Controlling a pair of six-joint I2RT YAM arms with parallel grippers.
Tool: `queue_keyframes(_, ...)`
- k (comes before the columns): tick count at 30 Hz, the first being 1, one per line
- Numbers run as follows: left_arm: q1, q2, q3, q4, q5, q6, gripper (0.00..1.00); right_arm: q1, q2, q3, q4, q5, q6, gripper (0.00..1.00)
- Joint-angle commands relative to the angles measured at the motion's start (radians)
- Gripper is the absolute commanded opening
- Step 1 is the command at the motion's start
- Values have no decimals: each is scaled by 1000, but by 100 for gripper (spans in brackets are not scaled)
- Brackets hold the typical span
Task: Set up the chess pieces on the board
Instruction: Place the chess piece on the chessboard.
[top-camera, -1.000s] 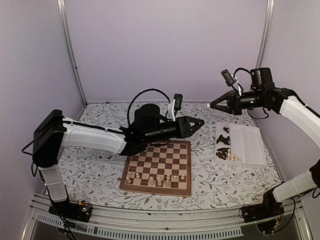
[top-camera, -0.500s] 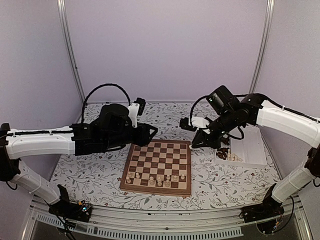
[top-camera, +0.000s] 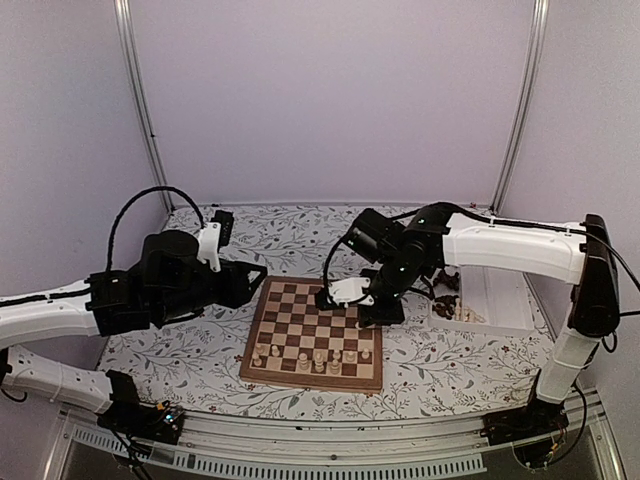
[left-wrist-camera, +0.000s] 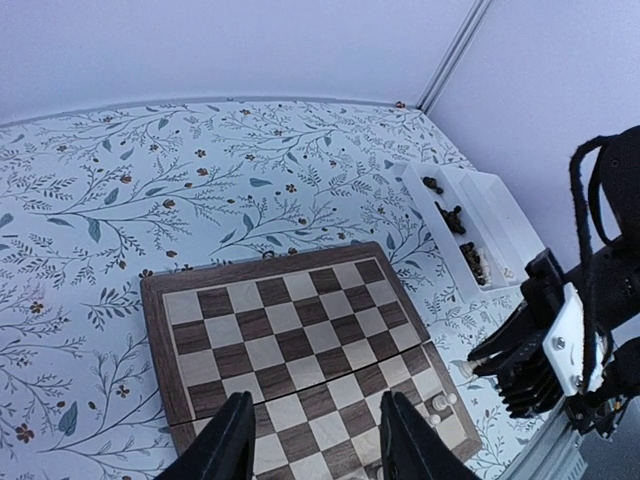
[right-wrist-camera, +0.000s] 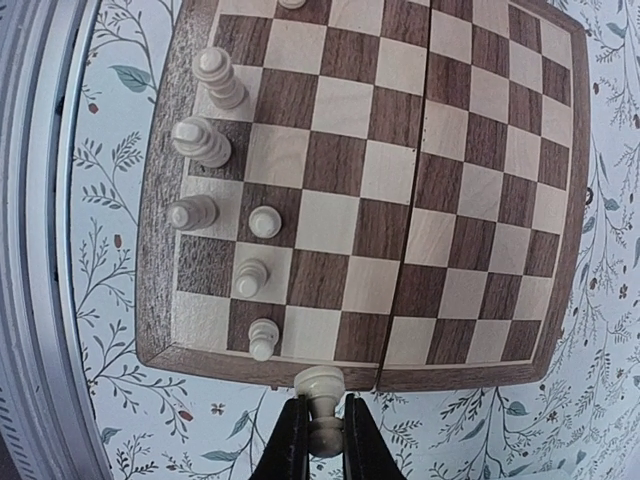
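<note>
1. Top view: the board (top-camera: 318, 318) lies flat on the flowered tabletop (top-camera: 185, 350) between the two arms. Pale chess pieces (top-camera: 312, 357) stand along its two nearest rows. The left tool (top-camera: 258, 280) hangs beside the board's far left corner, and from here I cannot tell how its jaws stand. The right tool (top-camera: 382, 315) points down at the board's right edge. A white tray (top-camera: 495, 290) sits to the right, with dark pieces (top-camera: 446, 300) in its left part.

2. Left wrist view: the left tool (left-wrist-camera: 315, 445) is part open and holds nothing. The board (left-wrist-camera: 285, 335) shows between its two fingers (left-wrist-camera: 232, 445), with the tray (left-wrist-camera: 478, 215) beyond the board. The right tool (left-wrist-camera: 515, 355) is at the board's edge.

3. Right wrist view: the right tool (right-wrist-camera: 322, 440) is clamped on one pale piece (right-wrist-camera: 322, 385), which is upright between the fingers, just at the board's (right-wrist-camera: 400, 190) reddish border. Several pale chess pieces (right-wrist-camera: 205, 140) stand on the squares at the left.
</note>
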Motion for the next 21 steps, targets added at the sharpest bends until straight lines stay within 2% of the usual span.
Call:
queue_keyframes(1, 11, -54, -48, 10, -18, -34, 44, 8, 94, 94, -30, 61, 9, 0)
queue_keyframes(6, 10, -70, -51, -17, -8, -38, 44, 8, 209, 151, -40, 131, 13, 0)
queue_keyframes(13, 10, -96, -70, -26, -15, -46, 44, 8, 316, 218, -67, 128, 12, 3)
queue_keyframes(15, 11, -104, -75, -27, -17, -48, 44, 8, 335, 223, -68, 130, 12, 6)
queue_keyframes(21, 10, -96, -75, -27, -14, -45, 44, 9, 332, 219, -57, 112, 16, 26)
